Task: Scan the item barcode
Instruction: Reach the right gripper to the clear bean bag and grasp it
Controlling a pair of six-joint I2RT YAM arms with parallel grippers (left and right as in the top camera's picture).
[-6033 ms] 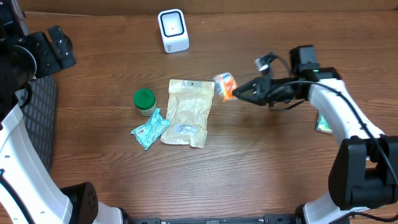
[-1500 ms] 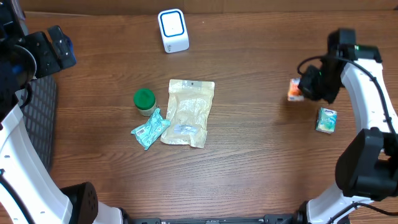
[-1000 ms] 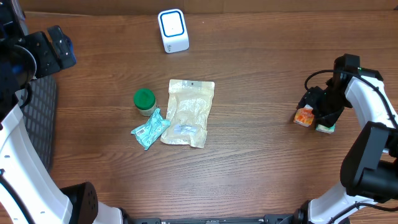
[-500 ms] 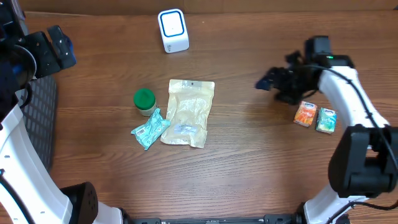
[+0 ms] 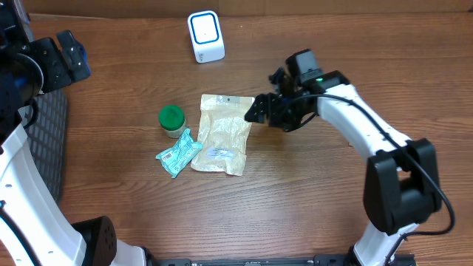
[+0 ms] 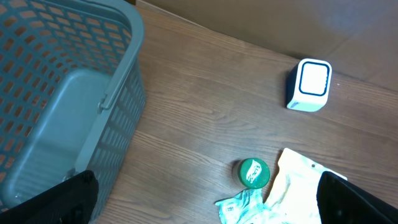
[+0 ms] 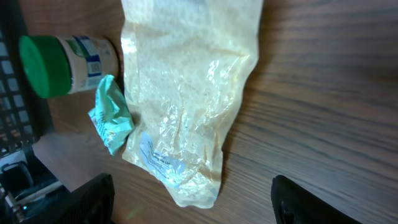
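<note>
Jaws spread and empty, the right gripper [image 5: 255,112] is hovering at the pouch [image 5: 225,131] two-o'clock corner, probably needing an edge pinch sparing the label [image 5: 220,152].

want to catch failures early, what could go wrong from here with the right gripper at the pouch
The pouch is flat, glossy film; the open right gripper at its corner may slip off or pinch only a fold. The teal packet lies against the pouch's edge, so a lift could drag it along.

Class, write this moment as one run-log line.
right gripper: jaws open, empty | at beige pouch corner | left gripper: jaws open | scanner: untouched
</note>
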